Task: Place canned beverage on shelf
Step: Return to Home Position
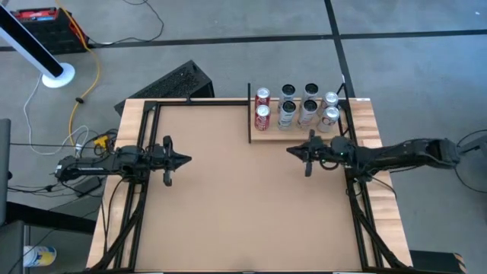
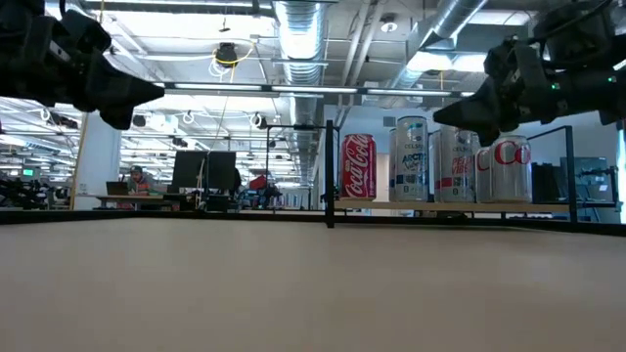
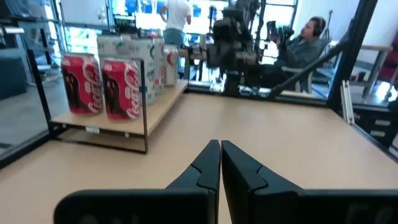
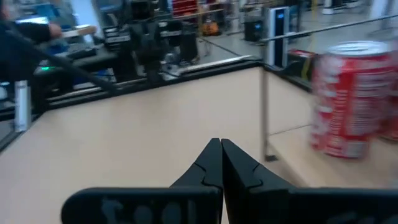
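Observation:
The pale wood shelf (image 1: 297,135) lies at the table's far right, with a thin black upright bar (image 1: 249,113) on its left edge. Several cans stand upright on it: two red ones (image 1: 262,116) nearest the bar, grey and white ones (image 1: 308,106) to their right. They also show in the low view (image 2: 358,166) and the left wrist view (image 3: 102,84). My right gripper (image 1: 289,150) is shut and empty, just in front of the shelf above the table. My left gripper (image 1: 189,159) is shut and empty at the table's left.
A black frame (image 1: 144,106) runs along the table's far and side edges. Bare brown tabletop (image 1: 236,213) lies between the two arms. People sit and stand in the room beyond the table (image 3: 305,43).

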Controlling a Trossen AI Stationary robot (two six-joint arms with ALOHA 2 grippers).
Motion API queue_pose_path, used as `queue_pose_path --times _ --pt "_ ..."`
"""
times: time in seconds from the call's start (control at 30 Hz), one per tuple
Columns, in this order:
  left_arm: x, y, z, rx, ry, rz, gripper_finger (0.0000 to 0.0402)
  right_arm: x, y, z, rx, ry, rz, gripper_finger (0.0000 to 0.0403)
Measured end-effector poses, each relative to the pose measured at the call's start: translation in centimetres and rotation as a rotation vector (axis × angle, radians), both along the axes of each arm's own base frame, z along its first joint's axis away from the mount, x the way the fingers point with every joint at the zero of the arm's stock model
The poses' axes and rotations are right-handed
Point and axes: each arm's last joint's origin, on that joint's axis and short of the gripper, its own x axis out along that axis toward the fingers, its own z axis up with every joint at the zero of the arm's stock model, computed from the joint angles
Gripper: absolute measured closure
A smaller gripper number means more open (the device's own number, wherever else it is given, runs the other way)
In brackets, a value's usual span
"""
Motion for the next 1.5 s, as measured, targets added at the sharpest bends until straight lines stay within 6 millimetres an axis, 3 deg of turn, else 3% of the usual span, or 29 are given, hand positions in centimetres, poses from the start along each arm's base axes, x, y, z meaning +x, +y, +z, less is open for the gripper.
queue_pose_path --times 0.2,0.33,0.87,1.5 --pt "0.1 0.1 -0.2 -0.004 0.018 0.011 0.0401 -2.2 -0.2 0.2 -0.008 -0.053 -0.046 0.0383" --pt "0.0 0.1 -0.1 -0.010 0.007 0.020 0.0401 -3.1 -0.1 -1.1 0.020 -0.042 -0.093 0.0383" --pt "0.1 0.0 -0.2 -0.088 0.004 0.000 0.0401 -3.3 0.2 -2.6 0.017 0.112 -0.158 0.0363" --pt "0.1 0.0 -0.3 -0.080 0.006 0.000 0.0401 -3.3 0.2 -2.7 0.016 0.122 -0.157 0.0361"
